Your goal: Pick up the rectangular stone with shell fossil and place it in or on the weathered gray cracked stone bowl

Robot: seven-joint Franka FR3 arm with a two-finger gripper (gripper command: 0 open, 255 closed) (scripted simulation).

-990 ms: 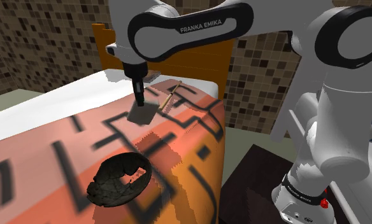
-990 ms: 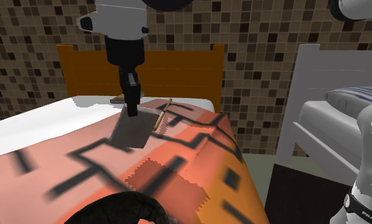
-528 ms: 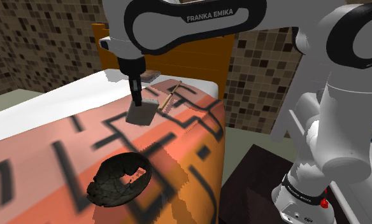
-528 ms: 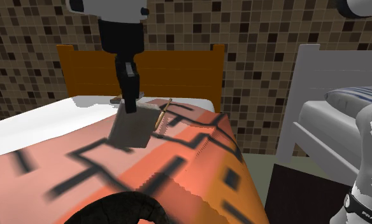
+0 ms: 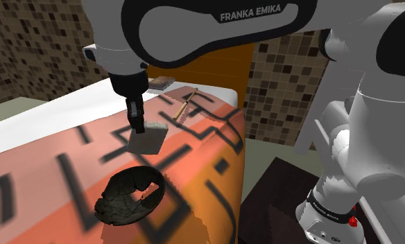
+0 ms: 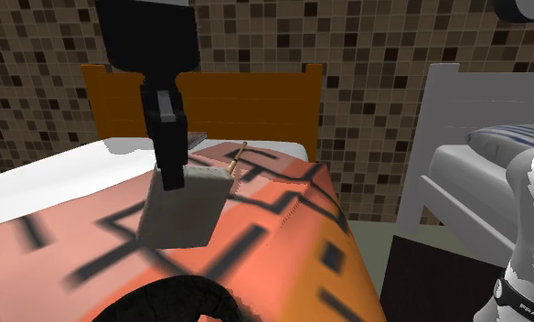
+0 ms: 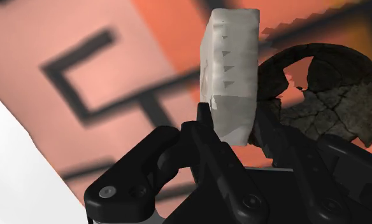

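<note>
The gripper (image 5: pixel 134 125) clamps the stone (image 5: pixel 148 141) by its top edge, so it hangs below the jaws (a thin hold). Released early, it may strike the rim of the bowl (image 5: pixel 125 206) lower down and roll off.

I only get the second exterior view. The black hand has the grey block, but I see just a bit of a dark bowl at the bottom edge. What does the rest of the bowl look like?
Observer: The shoulder view takes in all of the bowl. It is dark grey and cracked, and a big piece is missing from its wall.
Operator: Is the block right over it?
Observer: Probably not quite. In the shoulder view the stone, clasped in the gripper, hangs in the air. A strip of the patterned bedspread shows between it and the bowl's rim.
</note>
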